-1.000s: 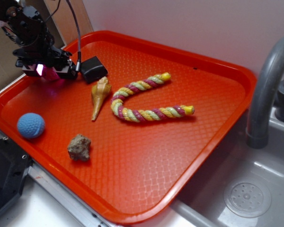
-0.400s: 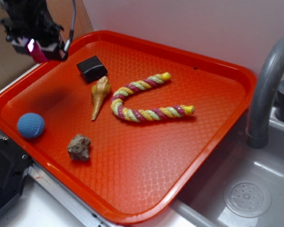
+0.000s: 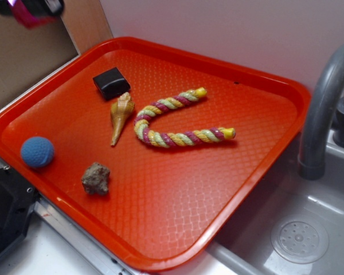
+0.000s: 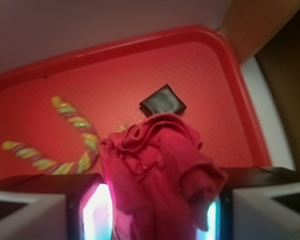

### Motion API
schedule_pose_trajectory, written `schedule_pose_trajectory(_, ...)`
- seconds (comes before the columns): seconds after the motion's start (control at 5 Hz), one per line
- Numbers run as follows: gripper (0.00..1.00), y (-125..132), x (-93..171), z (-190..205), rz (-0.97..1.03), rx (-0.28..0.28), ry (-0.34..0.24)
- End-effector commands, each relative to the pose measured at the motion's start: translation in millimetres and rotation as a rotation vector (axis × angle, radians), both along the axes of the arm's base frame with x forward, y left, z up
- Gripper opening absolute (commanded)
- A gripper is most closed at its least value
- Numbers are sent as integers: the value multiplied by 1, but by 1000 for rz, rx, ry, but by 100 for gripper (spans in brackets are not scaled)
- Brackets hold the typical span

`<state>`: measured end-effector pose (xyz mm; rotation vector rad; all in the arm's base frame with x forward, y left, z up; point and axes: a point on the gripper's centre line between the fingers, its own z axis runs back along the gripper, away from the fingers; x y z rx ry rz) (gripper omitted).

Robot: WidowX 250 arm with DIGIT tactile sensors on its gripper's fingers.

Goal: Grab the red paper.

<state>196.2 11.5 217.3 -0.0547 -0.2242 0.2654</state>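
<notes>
The red paper (image 4: 157, 170) is a crumpled dark-red wad pinched between my gripper's (image 4: 155, 217) two glowing pads (image 4: 96, 215), filling the lower middle of the wrist view. My gripper is shut on it and held high above the tray's far left corner. In the exterior view only the bottom of the gripper (image 3: 28, 11) shows at the top left edge, with a bit of magenta-red paper (image 3: 24, 19) under it.
On the orange-red tray (image 3: 264, 172) lie a black block (image 3: 111, 83), a seashell (image 3: 121, 116), a twisted rope toy (image 3: 175, 120), a blue ball (image 3: 37, 152) and a brown-grey rock (image 3: 96, 178). A grey sink with faucet (image 3: 324, 109) stands at the right.
My gripper has risen from the tray's far left corner, carrying the red paper up and nearly out of the exterior view. The black block now stands uncovered.
</notes>
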Motion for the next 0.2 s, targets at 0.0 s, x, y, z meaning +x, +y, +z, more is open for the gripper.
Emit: schedule_pose_trajectory(0.0,0,17,3,35,-135,-105,15)
